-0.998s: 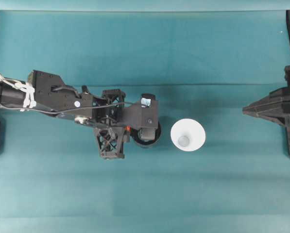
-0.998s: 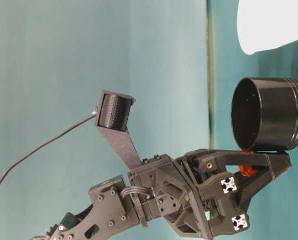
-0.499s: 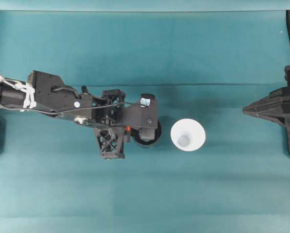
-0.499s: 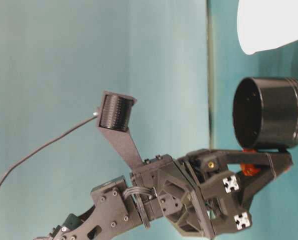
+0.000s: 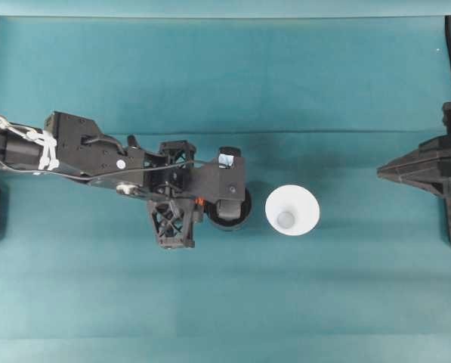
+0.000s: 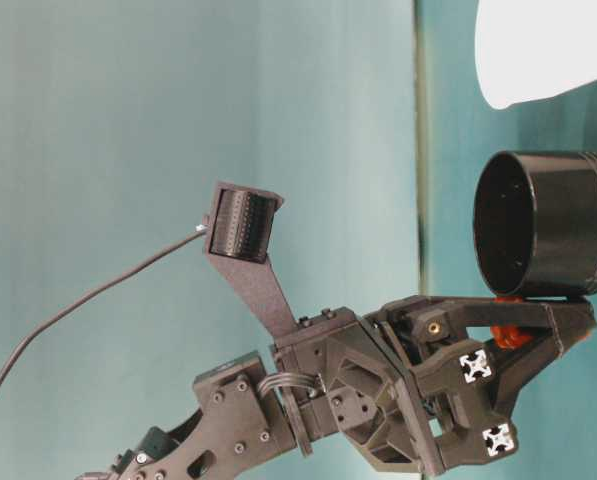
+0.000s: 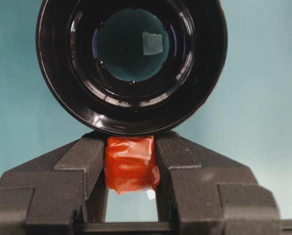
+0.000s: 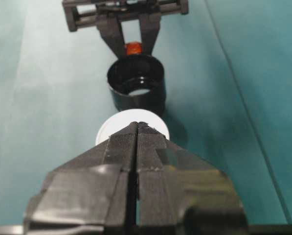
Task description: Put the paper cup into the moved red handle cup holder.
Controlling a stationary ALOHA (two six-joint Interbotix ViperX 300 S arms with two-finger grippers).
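The holder (image 5: 229, 213) stands upright on the teal desk (image 5: 225, 302), near its middle, mostly hidden under the left tool's camera mount in the overhead view. It is glossy black and round, with its open mouth up, and its inside shows the teal below through a clear bottom in the left wrist view (image 7: 131, 63). Its orange-red handle (image 7: 131, 164) sticks out on the side facing the left arm.

The left tool (image 7: 131, 169) is narrowed onto that handle: one black finger (image 7: 89, 161) presses each side of the tab, and the holder's wall sits just past the fingertips. In the table-level view the same grip shows, the tab (image 6: 508, 333) pinched between the fingers beside the holder (image 6: 543, 237).

The cup (image 5: 292, 211) stands just beside the holder, on the side away from the left arm, apart from it by a small gap. It is white, upright, wide rim up and small greyish base down. Nothing touches it.

The right tool (image 8: 137, 129) is closed on nothing, its taped fingers (image 8: 150, 147) pressed flat together. It sits well apart from the cup, at the desk's edge (image 5: 406, 172), pointing toward the cup (image 8: 132, 122) and the holder (image 8: 136, 88) behind it.
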